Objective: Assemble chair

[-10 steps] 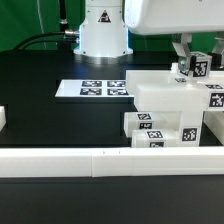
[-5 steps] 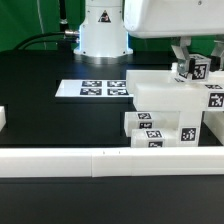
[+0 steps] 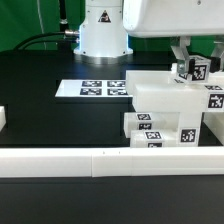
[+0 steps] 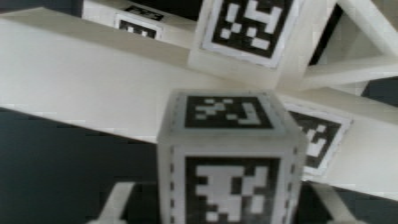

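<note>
Gripper [image 3: 188,60]: jaws partly closed, clamped on a short post [image 3: 197,69] (square tags on its top and side faces), held at the exterior view's right over the other pieces; whether it touches them cannot be told. Chair [image 3: 168,105], remaining parts: white slab [image 3: 158,92] resting on tagged blocks [image 3: 150,128] on the black counter [image 3: 50,118], just behind the low border wall [image 3: 90,160]. X-braced frame [image 4: 89,70]: close behind the post in the wrist view. Marker board [image 3: 100,88]: flat on the counter, near the slab.
</note>
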Available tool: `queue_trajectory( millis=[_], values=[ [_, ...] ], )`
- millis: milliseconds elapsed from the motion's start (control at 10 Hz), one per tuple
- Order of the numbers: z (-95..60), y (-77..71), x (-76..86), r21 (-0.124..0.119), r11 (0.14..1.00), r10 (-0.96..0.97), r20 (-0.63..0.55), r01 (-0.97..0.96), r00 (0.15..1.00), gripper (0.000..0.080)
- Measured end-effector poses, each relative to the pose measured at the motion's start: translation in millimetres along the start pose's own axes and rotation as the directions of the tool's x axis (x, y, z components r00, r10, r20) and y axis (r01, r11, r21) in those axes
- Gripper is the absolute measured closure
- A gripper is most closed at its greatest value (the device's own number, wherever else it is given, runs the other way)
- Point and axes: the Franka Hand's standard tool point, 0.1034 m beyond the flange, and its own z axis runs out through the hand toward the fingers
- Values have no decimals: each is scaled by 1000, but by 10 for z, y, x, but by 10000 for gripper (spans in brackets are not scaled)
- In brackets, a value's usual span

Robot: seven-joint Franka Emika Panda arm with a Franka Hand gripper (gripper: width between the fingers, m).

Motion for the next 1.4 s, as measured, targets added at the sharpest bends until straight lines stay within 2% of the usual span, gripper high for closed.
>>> queue_trajectory(
  millis=[200,300,400,700,1000,1300,1400],
  values=[
    [1,0,-1,0,1000,0,0,0,1000,506],
    [2,1,-1,0,1000,0,0,0,1000,331],
    [1,1,-1,0,1000,0,0,0,1000,193],
    [2,1,-2,0,1000,0,0,0,1000,152],
    [0,4,-1,0,1000,0,0,0,1000,151],
    [-181,75,-42,25,999,33,13,-34,999,151],
    [-181,68,-72,39,998,56,13,-57,998,151]
  ],
)
